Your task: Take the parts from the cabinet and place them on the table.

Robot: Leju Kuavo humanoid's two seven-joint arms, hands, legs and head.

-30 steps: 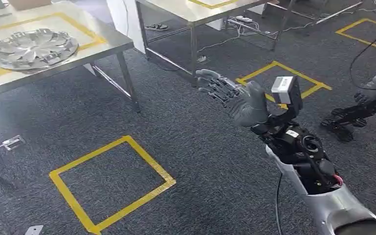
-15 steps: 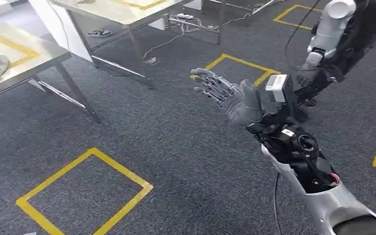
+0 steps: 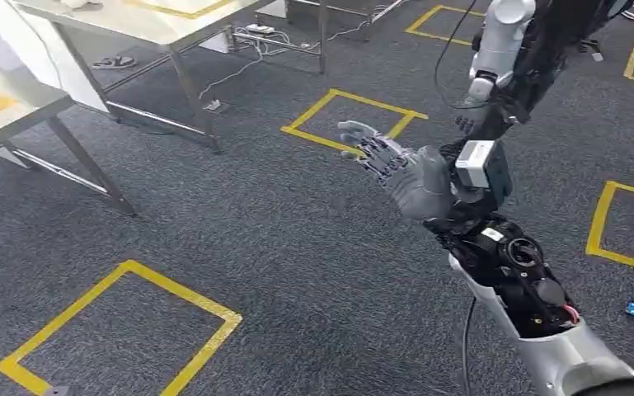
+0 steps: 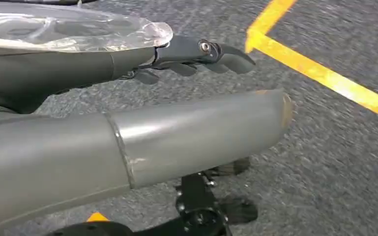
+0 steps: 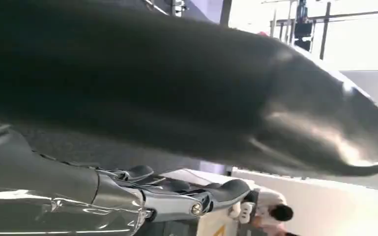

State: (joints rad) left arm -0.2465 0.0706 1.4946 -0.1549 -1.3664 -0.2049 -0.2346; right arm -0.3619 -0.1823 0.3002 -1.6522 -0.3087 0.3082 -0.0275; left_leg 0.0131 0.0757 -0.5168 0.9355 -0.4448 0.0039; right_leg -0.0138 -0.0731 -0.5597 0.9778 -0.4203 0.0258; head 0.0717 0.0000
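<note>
Reaching forward over grey carpet (image 3: pixel 313 247), right hand (image 3: pixel 404 169) empty, fingers spread, palm up. Left hand (image 4: pixel 128 132) hanging above the carpet, empty, fingers slightly bent. Farther off, yellow tape squares (image 3: pixel 350 120), then steel tables (image 3: pixel 157 25). Parts and cabinet impossible to place from here.

Head view looks steeply down on the grey carpet (image 3: pixel 297 239); left wrist view skims close above that carpet; right wrist view tilts upward.
</note>
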